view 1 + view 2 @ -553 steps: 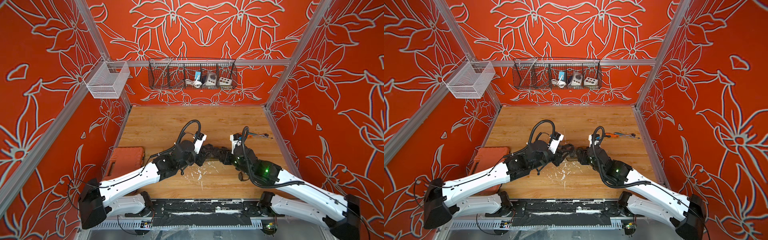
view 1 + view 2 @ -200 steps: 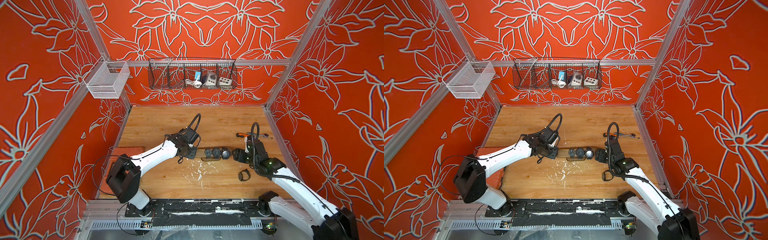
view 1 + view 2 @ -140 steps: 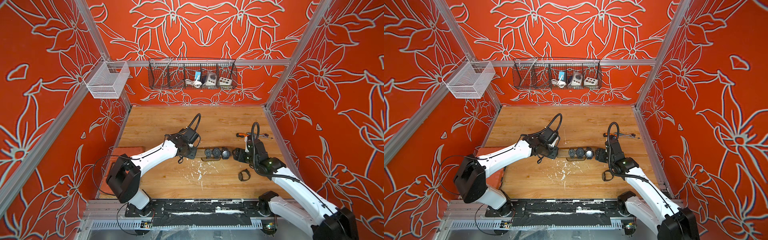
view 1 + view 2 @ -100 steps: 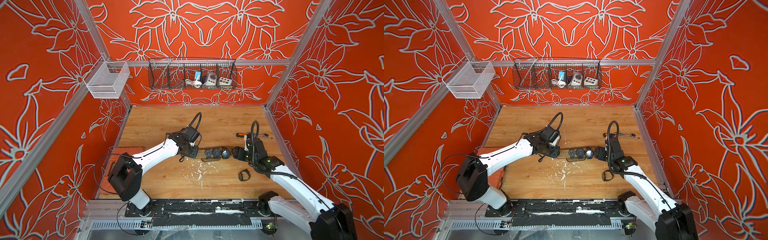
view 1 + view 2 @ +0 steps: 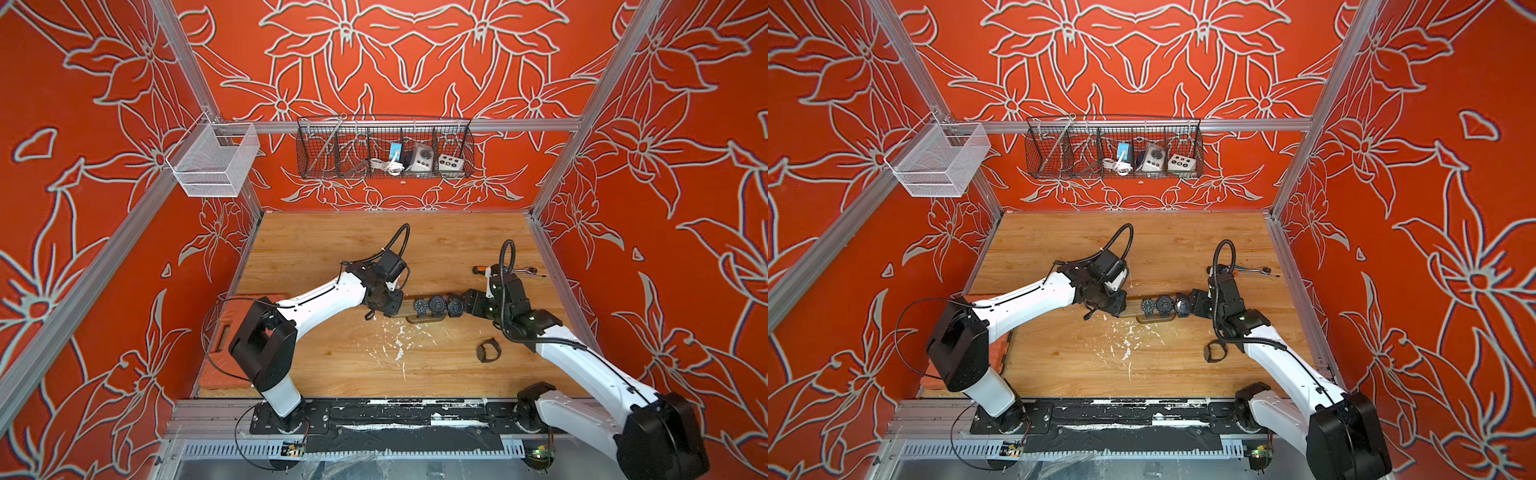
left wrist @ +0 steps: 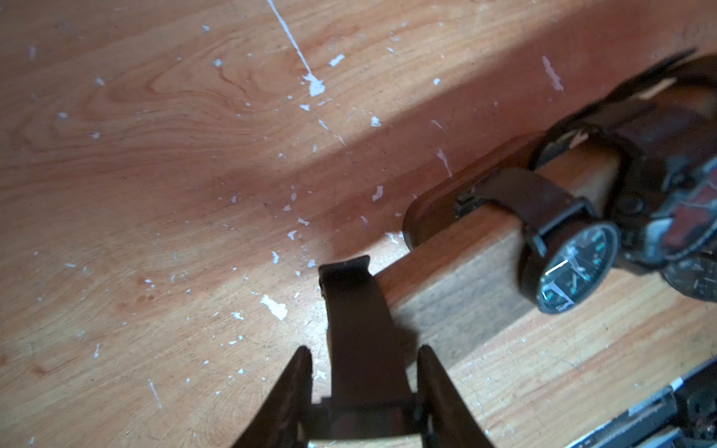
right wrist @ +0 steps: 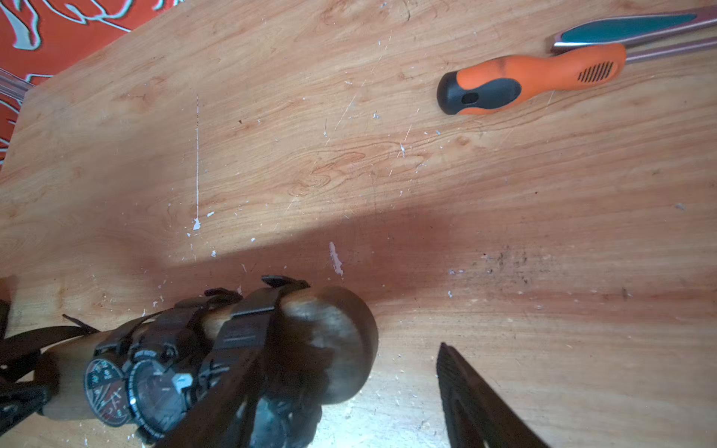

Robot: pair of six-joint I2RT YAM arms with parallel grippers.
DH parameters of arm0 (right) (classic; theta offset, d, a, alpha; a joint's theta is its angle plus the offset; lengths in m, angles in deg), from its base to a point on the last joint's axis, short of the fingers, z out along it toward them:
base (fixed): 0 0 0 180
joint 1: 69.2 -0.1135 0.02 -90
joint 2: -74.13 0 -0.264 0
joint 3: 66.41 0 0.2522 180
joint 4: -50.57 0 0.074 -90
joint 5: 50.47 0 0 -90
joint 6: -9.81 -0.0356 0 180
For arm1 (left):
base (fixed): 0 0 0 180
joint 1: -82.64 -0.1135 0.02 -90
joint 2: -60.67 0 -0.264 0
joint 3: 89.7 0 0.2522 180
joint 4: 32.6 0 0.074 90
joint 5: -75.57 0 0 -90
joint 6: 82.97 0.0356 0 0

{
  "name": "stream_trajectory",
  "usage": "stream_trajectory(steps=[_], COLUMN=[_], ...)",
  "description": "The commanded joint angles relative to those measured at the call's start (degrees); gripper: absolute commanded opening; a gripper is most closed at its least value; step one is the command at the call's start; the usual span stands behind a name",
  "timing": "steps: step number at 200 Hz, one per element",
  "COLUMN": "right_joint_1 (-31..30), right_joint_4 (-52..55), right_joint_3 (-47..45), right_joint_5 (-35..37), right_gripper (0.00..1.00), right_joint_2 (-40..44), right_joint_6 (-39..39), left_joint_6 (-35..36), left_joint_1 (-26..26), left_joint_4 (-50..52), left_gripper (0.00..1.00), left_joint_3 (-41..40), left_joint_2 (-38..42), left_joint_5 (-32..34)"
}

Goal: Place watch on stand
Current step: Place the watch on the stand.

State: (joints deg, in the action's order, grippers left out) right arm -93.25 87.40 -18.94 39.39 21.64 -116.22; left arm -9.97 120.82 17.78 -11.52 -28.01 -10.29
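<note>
- Left jaws: part-closed around a dark brown strip [image 6: 357,322] at the left end of the stand [image 6: 458,275]. Can't tell if that's bar or strap, or whether it's actually clamped.
- Stand: stiff wood, long bar on a small base, so probably tippy. Steady it at an end.
- Three watches [image 5: 437,304] ring the bar, to the right of the left jaws and just to the left of the right jaws.
- Right jaws: spread wide, gripping nothing. One jaw lies over the end watch [image 7: 248,322], the other stands clear of the bar.
- Loose watch [image 5: 485,352]: on the surface [image 5: 332,249], behind the right jaws. Looks light, with a floppy strap and a slick, scratchable glass face. I'd pinch the strap beside the case.
</note>
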Motion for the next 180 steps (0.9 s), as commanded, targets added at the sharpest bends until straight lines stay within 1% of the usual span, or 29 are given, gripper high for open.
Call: stream_trajectory(steps=[1,30,52,84,125,180], right_joint_1=[1.3,2.1,2.3,2.4,2.4,2.4], right_joint_4=[-3.5,-5.8,-7.5,-10.3,-10.5,-10.3], right_joint_3=[-0.4,-0.4,-0.6,-1.1,-0.7,-0.5], right_joint_5=[-1.4,-1.6,-1.8,-2.1,-1.7,0.0], right_gripper=[0.76,0.76,0.76,0.75,0.74,0.74], right_joint_2=[-1.0,-3.0,-4.8,-5.8,-6.7,-6.7], right_joint_6=[1.7,2.0,0.8,0.1,0.4,0.9], left_joint_6=[-1.1,-1.6,-1.6,-1.6,-1.5,-2.0], left_joint_1=[-0.3,-0.3,-0.2,0.0,1.1,1.5], left_joint_4=[0.9,1.7,1.5,1.9,3.4,4.9], left_gripper=[0.34,0.34,0.34,0.35,0.37,0.44], left_joint_3=[1.7,3.3,4.1,5.4,7.5,7.3], left_joint_2=[-0.4,-2.0,-3.5,-5.1,-6.7,-6.2], left_joint_5=[-3.1,-5.0,-6.1,-6.7,-7.9,-9.3])
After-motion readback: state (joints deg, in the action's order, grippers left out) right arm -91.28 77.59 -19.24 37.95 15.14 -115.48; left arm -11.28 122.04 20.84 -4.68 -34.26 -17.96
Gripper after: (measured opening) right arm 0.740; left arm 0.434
